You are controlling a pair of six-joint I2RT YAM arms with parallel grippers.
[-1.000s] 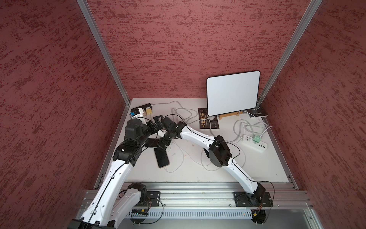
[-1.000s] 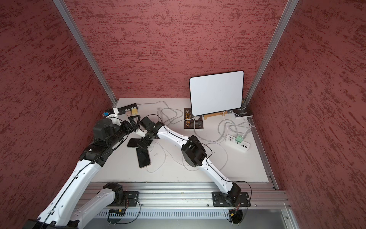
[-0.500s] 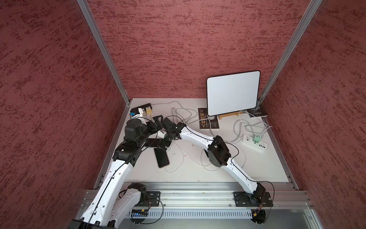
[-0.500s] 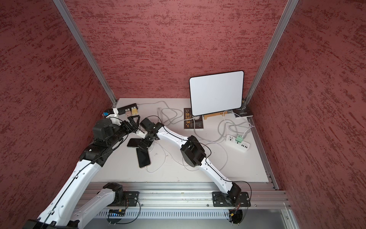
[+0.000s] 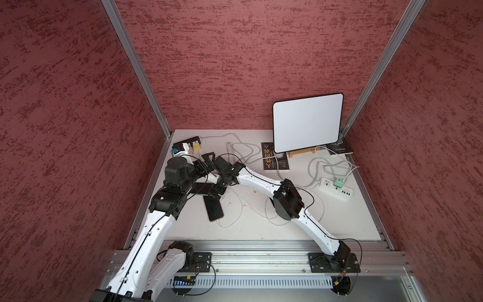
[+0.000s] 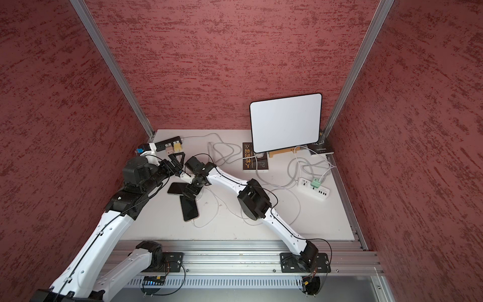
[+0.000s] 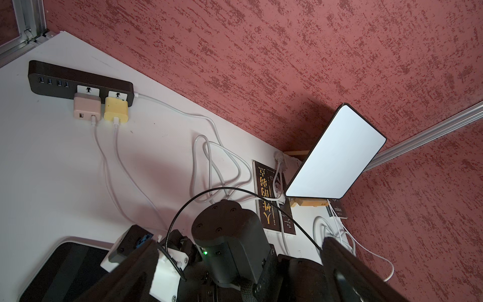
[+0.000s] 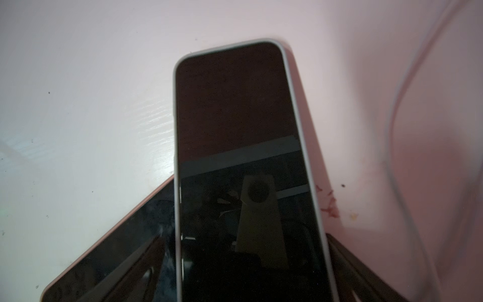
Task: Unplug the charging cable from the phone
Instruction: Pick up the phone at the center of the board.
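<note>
Right gripper [image 5: 216, 190] sits low over the right end of the dark slab phone in its pale case [image 5: 214, 210]. Its jaws are spread wide astride the phone, nothing visibly clamped. It looks placed to pin the phone to the white bench [image 5: 261, 230]. The thin white charging cable's plug is at the phone's right end, hidden by the right gripper. Left gripper [image 5: 208, 157] hangs above, wide open and empty, well apart from that plug. A second dark phone [image 5: 200, 188] lies tucked under the first's near right part and could get dragged along.
</note>
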